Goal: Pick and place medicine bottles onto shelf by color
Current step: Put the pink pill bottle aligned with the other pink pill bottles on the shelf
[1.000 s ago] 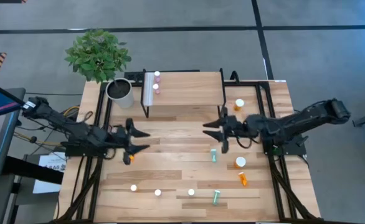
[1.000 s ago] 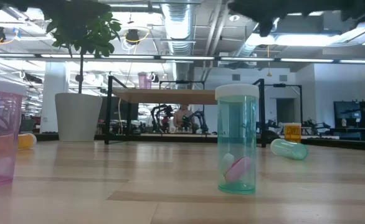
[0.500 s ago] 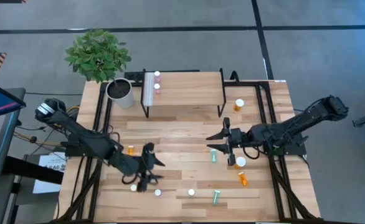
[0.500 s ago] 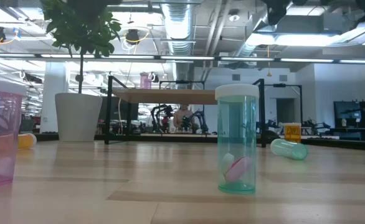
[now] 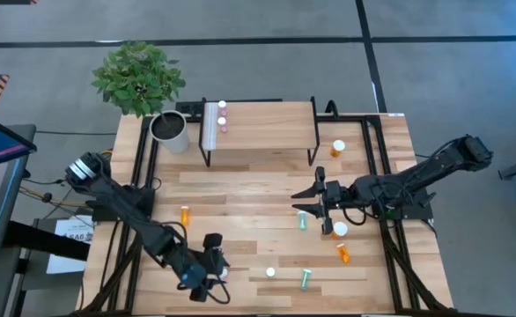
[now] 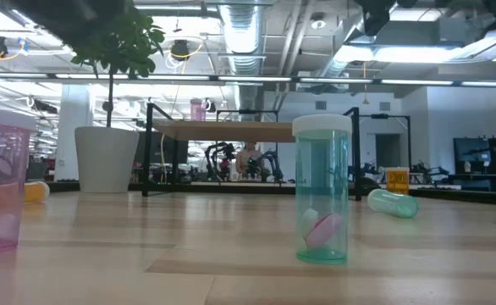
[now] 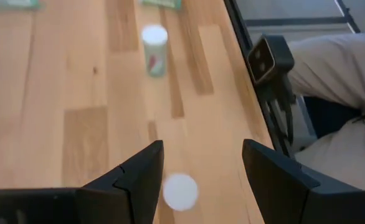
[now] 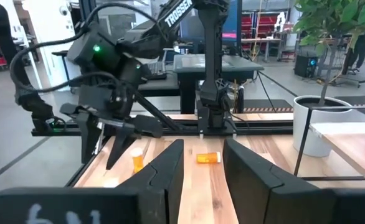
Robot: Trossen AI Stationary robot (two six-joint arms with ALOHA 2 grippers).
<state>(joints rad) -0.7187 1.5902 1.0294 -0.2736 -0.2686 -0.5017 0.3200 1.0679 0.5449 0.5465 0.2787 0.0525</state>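
The shelf (image 5: 260,128) stands at the far middle with two pink bottles (image 5: 222,116) beside its white strip. Other white-capped bottles are scattered over the table: an orange one lies at the left (image 5: 185,214), and teal ones (image 5: 302,220) and orange ones (image 5: 339,231) stand or lie at the right. My left gripper (image 5: 216,267) is open near the table's near edge. Its fingers stand on either side of an upright white-capped bottle (image 7: 180,191), seen from above, without touching it. My right gripper (image 5: 300,200) is open and empty right of centre, just beyond the teal bottle.
A grey-white plant pot (image 5: 170,130) stands left of the shelf. An upright teal bottle (image 7: 154,50) stands beyond my left gripper, and another teal one (image 5: 305,279) lies near the near edge. A person's legs (image 7: 332,68) show beyond the near edge, beside a small camera (image 7: 270,56).
My left gripper has swung from the table's left middle toward the near edge and somewhat rightward. It has come down over the white-capped bottle and stayed open. My right gripper has shifted a little toward the near edge, then held still. No bottle has moved except the nearer pink one on the shelf, which has shifted slightly to the right.
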